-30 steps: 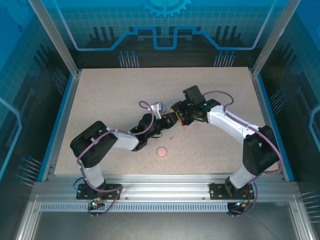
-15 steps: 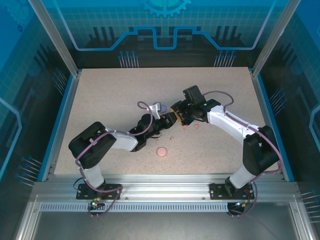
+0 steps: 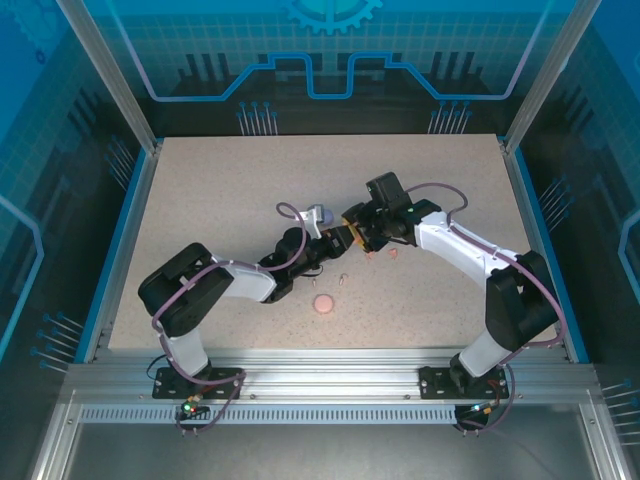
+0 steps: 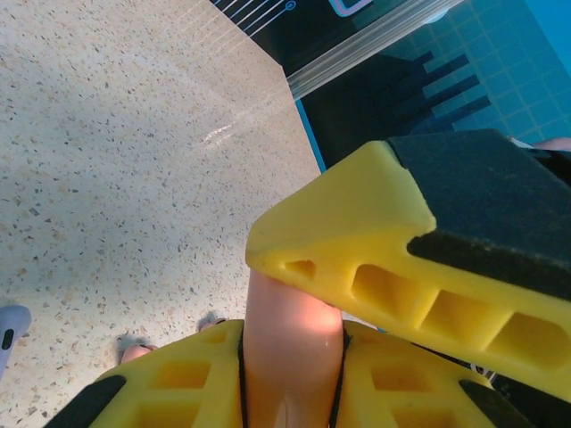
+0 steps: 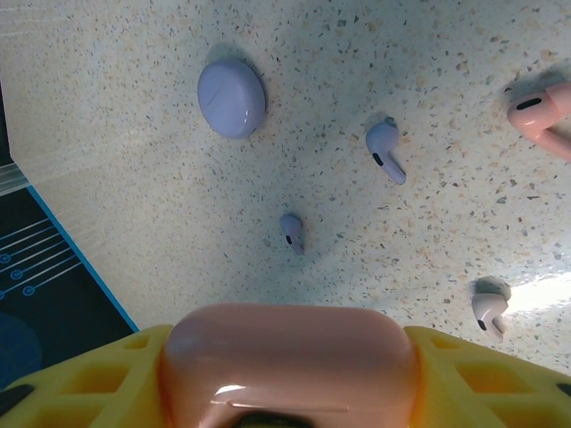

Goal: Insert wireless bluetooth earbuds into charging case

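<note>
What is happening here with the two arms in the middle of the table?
The right gripper holds a salmon-orange case between its fingers. The left gripper is shut on the same case, close against the other's finger. Two purple earbuds, a purple case and a pink case lie loose on the table.

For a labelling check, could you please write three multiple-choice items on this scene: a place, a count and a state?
1. Where is the pink case? A on the table's near half; B in the far left corner; C atop the right arm.
2. How many purple earbuds lie in the right wrist view? A one; B two; C four.
3. What sits in the right gripper? A nothing; B a salmon case; C a purple earbud.
Key: A, it lies toward the bases; B, two stemmed buds show; B, the case fills the gap.
</note>
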Controlling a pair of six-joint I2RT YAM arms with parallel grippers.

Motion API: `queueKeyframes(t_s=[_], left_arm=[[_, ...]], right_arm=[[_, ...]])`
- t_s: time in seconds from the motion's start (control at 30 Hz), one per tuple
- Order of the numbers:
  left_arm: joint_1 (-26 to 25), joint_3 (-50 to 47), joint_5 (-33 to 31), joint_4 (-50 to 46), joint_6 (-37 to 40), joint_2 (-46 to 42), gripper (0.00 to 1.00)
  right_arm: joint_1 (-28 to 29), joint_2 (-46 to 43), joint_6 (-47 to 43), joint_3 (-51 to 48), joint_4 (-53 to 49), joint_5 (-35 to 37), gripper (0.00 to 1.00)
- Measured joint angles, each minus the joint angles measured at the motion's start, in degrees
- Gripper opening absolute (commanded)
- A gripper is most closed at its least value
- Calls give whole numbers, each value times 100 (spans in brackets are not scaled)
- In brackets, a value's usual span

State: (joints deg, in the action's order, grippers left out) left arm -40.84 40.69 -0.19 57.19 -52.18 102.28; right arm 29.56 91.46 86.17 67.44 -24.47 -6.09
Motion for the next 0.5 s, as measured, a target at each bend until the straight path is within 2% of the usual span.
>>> queueKeyframes(t_s=[0.07, 0.13, 0.37, 0.5], left_arm=[[0, 37, 20, -55, -37, 0, 0], [11, 105, 111, -208, -44, 0, 0], [208, 238, 796, -894, -37, -164, 0], [577, 240, 1451, -1464, 72, -577, 0]], right_arm=[[-42, -2, 42, 0, 15, -48, 83], [-129, -39, -22, -2, 55, -103, 87], [-868, -809, -686, -227, 37, -238, 90], [-1416, -1567, -1499, -872, 269, -435, 90]])
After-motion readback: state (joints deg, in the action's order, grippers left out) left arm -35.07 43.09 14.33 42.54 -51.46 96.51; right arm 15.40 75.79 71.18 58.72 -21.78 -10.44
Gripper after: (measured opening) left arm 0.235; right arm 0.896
